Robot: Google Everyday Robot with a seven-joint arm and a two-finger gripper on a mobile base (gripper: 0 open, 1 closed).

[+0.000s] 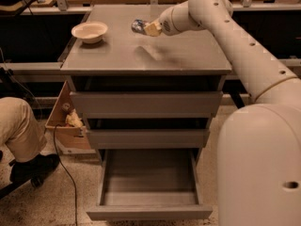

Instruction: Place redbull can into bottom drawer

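My gripper (145,28) is above the cabinet top, at its back middle, shut on the redbull can (138,26). The can is a small silver-and-blue can lying sideways between the fingers, lifted off the surface, its shiny end pointing left. The bottom drawer (149,212) is pulled out at the foot of the cabinet; its deep grey tray is open with nothing in it. The two upper drawers (146,104) are shut.
A white bowl (89,32) sits on the cabinet top (178,55) at the back left. A cardboard box (66,124) with clutter stands left of the cabinet. A person's leg and shoe (21,140) are at the lower left. A cable runs along the floor.
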